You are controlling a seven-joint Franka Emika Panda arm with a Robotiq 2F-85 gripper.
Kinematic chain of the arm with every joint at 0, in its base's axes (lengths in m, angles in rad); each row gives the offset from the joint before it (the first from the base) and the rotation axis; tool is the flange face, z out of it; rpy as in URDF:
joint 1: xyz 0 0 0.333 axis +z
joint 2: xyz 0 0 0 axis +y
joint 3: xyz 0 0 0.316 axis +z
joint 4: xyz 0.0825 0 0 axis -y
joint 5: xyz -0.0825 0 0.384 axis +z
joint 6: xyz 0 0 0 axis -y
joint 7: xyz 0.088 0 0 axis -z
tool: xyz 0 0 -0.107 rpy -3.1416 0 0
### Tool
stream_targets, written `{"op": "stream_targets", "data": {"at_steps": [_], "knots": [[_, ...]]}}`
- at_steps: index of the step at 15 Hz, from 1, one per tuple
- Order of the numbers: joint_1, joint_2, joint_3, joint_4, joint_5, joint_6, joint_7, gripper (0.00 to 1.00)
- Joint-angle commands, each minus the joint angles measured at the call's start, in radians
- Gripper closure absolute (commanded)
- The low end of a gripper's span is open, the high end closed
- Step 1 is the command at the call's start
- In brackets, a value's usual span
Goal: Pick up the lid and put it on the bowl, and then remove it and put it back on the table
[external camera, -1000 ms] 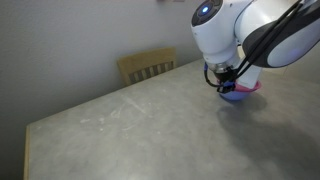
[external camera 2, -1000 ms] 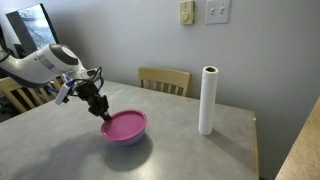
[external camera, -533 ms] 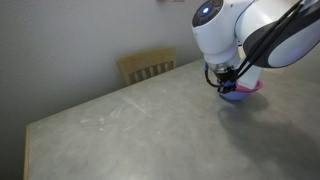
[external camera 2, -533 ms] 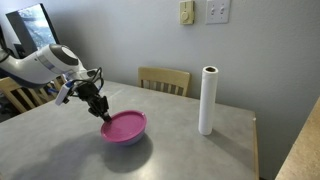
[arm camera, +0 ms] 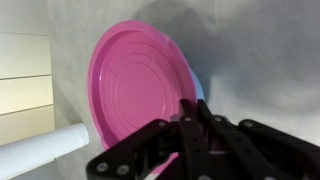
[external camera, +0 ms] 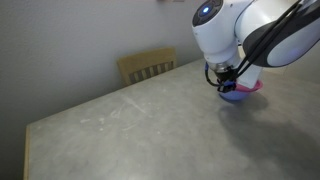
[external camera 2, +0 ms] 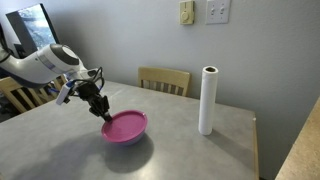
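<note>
Gripper [arm camera: 193, 112] closed on rim of lid [arm camera: 140, 85], fingers pinched tog. at the edge on the arm's side. Lid sits tilted on bowl [external camera 2: 128, 139], w/ only a blue strip showing underneath. Both are on table [external camera 2: 200, 155]. Paper towel roll [external camera 2: 208, 100] stands upright further back, apart from bowl. Chair [external camera 2: 165, 80] is behind table, by wall.

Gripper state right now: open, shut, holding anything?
Gripper: shut on the rim of the flat magenta-pink plastic lid, which sits on the small blue plastic bowl.
</note>
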State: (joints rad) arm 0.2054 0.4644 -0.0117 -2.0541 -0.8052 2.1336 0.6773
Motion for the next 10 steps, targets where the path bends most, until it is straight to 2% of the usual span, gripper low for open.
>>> {"op": "stream_targets", "data": {"at_steps": [1,10], "knots": [[-0.001,0.007,-0.005,0.008,-0.024,0.013,0.008,0.98],[0.010,0.019,-0.001,0.028,-0.027,0.003,0.002,0.98]]}}
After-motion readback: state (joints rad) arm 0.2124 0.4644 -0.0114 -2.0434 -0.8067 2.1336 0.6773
